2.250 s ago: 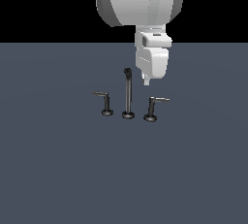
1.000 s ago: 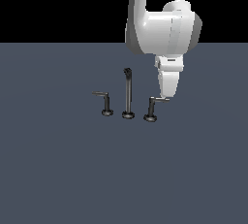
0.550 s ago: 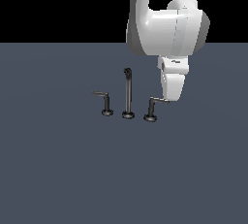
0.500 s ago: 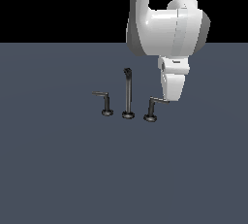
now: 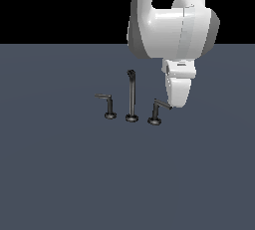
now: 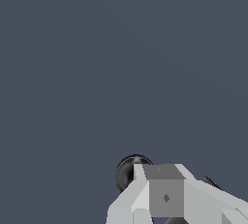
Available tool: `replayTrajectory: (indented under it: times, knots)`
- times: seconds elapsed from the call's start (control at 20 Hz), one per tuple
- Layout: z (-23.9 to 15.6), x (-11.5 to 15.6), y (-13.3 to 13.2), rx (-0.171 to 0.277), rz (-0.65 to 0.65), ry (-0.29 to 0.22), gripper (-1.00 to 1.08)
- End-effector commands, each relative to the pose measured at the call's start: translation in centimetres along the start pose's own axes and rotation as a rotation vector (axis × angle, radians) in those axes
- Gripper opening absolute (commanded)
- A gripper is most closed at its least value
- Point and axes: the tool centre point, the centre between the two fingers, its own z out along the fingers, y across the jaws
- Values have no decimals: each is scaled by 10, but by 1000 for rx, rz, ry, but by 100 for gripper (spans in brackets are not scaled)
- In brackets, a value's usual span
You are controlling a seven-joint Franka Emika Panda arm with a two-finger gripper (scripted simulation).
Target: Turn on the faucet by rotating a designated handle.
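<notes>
Handle (image 5: pixel 158 110) of the faucet (image 5: pixel 131 97) stands on the dark blue-grey surface (image 5: pixel 74 174), at the exterior view's right end of a three-piece row. Its stem slants slightly and its lever bar reaches toward four o'clock from the stem's top. The tall thin spout (image 5: pixel 131 94) rises just beside it at nine o'clock, and the second handle (image 5: pixel 107 105) stands beyond the spout, farther toward nine o'clock. The hand (image 5: pixel 175 104) hangs at the handle's three o'clock, its tip touching or just short of the lever bar's outer end; I cannot tell which. Whether it is clenched or released cannot be told either. In the wrist view a round dark base (image 6: pixel 130 169) peeks from behind the hand's grey body.
</notes>
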Motion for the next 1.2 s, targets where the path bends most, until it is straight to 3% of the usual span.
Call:
replayTrajectory:
  times: [0.0, 0.25, 0.35, 0.9, 0.95, 1.0, 1.15]
  knots:
    - [0, -3, 15, -15, -1, -1, -100]
    - [-1, -5, 32, -19, 2, -1, -100]
    - [0, 1, 26, -12, 11, 1, -100]
    - [-1, -47, 54, -19, 3, -1, -100]
    - [-1, -47, 54, -19, 3, -1, -100]
    - [-1, -25, 50, -15, 34, 6, -100]
    - [-1, -45, 46, -17, 25, 4, -100]
